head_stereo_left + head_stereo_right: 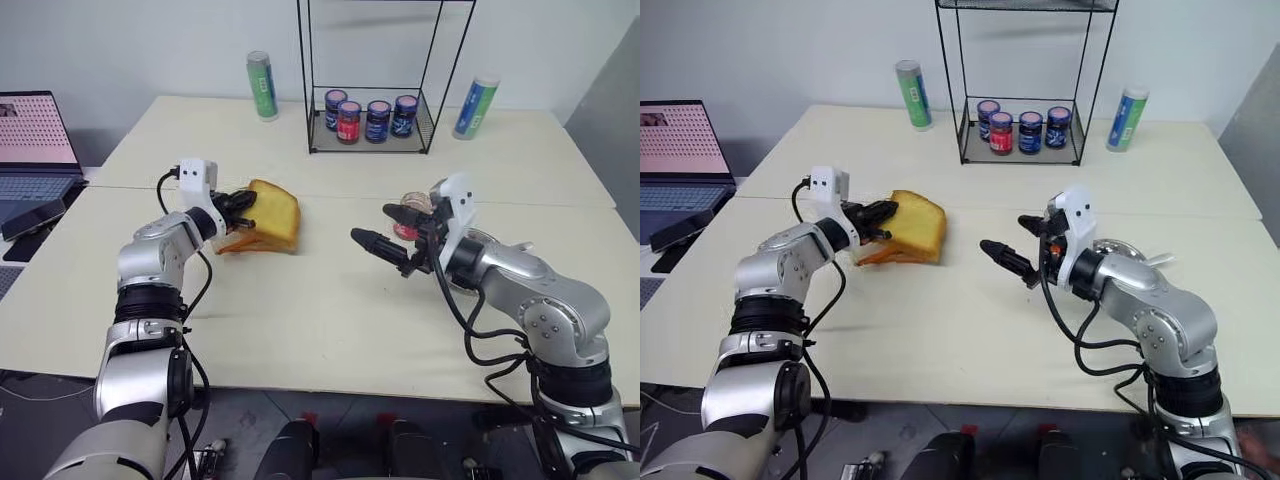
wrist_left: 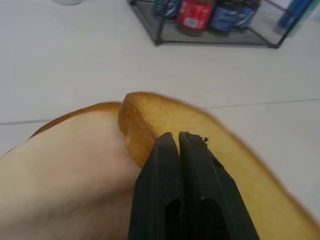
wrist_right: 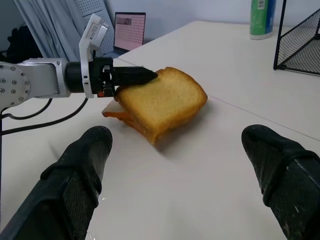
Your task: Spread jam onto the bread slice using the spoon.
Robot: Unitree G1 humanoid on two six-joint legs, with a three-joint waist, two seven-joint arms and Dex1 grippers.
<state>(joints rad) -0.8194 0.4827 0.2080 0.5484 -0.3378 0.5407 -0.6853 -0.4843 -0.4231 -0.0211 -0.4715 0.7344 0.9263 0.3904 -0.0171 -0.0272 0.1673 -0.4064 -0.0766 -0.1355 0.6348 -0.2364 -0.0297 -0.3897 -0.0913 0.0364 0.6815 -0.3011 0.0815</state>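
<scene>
The left gripper (image 3: 145, 76) pinches the thick golden-yellow bread slice (image 3: 162, 102) at its crust edge. The right gripper (image 1: 390, 238) stands wide and empty, well apart from the slice.

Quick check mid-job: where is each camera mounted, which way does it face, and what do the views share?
Head stereo pair: looks forward and down over the table; both arms show, left gripper shut on the bread slice, right gripper open.
Left wrist: looks along its shut fingers at the slice's crust.
Right wrist: looks between its open fingers toward the slice.
Shared: every view shows the bread slice.
</scene>
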